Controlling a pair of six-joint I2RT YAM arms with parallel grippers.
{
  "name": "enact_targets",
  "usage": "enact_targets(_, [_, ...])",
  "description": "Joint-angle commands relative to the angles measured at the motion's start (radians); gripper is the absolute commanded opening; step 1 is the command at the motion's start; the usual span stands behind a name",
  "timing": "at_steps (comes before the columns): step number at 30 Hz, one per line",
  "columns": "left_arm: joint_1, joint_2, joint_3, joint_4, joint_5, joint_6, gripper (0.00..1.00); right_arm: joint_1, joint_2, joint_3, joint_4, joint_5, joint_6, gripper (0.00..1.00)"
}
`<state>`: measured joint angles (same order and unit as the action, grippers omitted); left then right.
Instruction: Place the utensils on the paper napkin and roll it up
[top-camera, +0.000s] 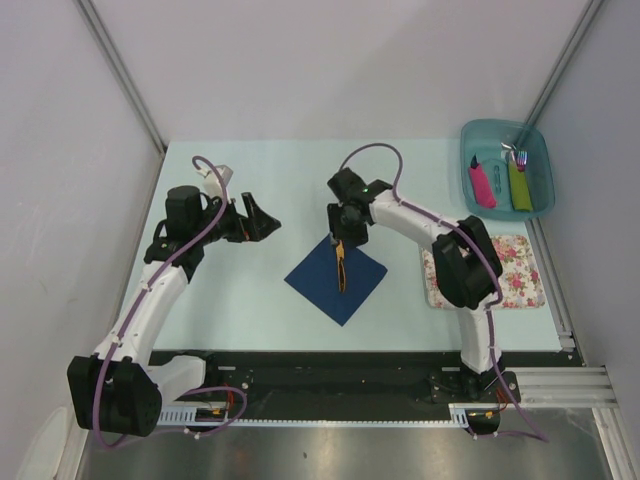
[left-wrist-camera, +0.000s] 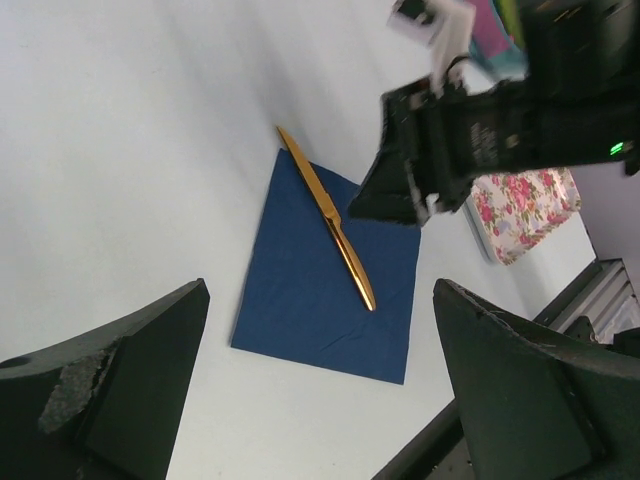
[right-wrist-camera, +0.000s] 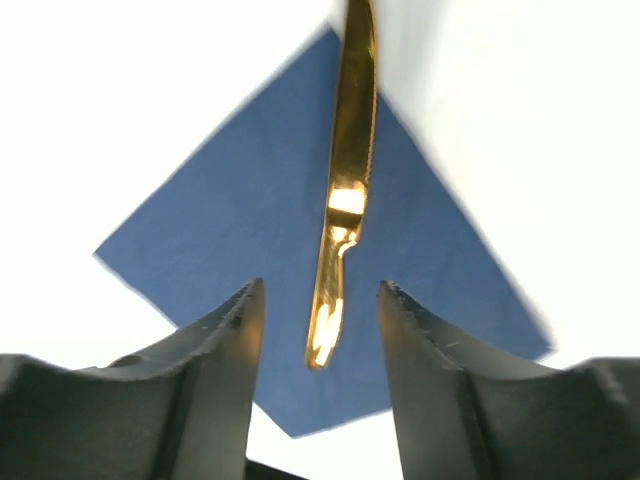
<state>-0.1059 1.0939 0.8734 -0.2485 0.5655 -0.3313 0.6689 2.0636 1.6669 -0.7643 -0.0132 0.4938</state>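
The navy paper napkin (top-camera: 318, 287) lies flat in the middle of the table, turned like a diamond. The slim golden-tan knife (top-camera: 341, 268) lies across it, one end reaching past the napkin's edge. My right gripper (top-camera: 340, 240) hovers over the knife's far end, open. In the right wrist view the knife (right-wrist-camera: 350, 170) lies between the spread fingers (right-wrist-camera: 225, 340) without touching them, on the napkin (right-wrist-camera: 230, 230). My left gripper (top-camera: 268, 226) is open and empty, left of the napkin. Its view shows napkin (left-wrist-camera: 300, 300) and knife (left-wrist-camera: 335, 225). The purple-bowled spoon is out of view.
A teal bin (top-camera: 540, 170) at the back right holds cutlery rolled in pink and green napkins. A floral mat (top-camera: 512, 270) lies right of the napkin, partly under the right arm. Walls close in both sides.
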Motion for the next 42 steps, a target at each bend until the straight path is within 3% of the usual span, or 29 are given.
enact_targets(1, [0.006,-0.003,0.064,-0.001,0.046,0.049,1.00,-0.093,-0.183,0.057,0.019,-0.129,-0.268,0.56])
enact_targets(2, [0.005,-0.008,0.070,-0.006,0.056,0.060,1.00,-0.118,-0.207,0.050,0.005,-0.146,-0.328,0.58])
enact_targets(3, [0.006,-0.009,0.076,-0.009,0.060,0.081,1.00,-0.147,-0.230,0.022,-0.012,-0.171,-0.378,0.71])
enact_targets(6, [0.006,-0.006,0.093,-0.021,0.083,0.113,1.00,-0.303,-0.333,-0.056,-0.058,-0.326,-0.572,0.89])
enact_targets(10, [0.006,-0.012,0.092,-0.014,0.114,0.129,1.00,-0.518,-0.388,-0.094,-0.246,-0.418,-0.904,0.91])
enact_targets(15, [0.005,-0.019,0.072,0.026,0.138,0.127,1.00,-0.774,-0.421,-0.197,-0.313,-0.413,-1.176,0.81])
enact_targets(18, [0.005,-0.009,0.067,0.043,0.152,0.124,0.98,-0.834,-0.392,-0.243,-0.314,-0.395,-1.290,0.72])
enact_targets(24, [0.000,-0.006,0.067,0.037,0.162,0.143,0.96,-0.847,-0.315,-0.272,-0.219,-0.392,-1.308,0.51])
enact_targets(31, [-0.002,-0.014,0.061,-0.006,0.145,0.173,0.96,-0.827,-0.225,-0.279,-0.136,-0.326,-1.385,0.47])
enact_targets(42, [-0.002,-0.012,0.041,0.000,0.151,0.175,0.95,-0.793,-0.146,-0.286,-0.050,-0.297,-1.370,0.46])
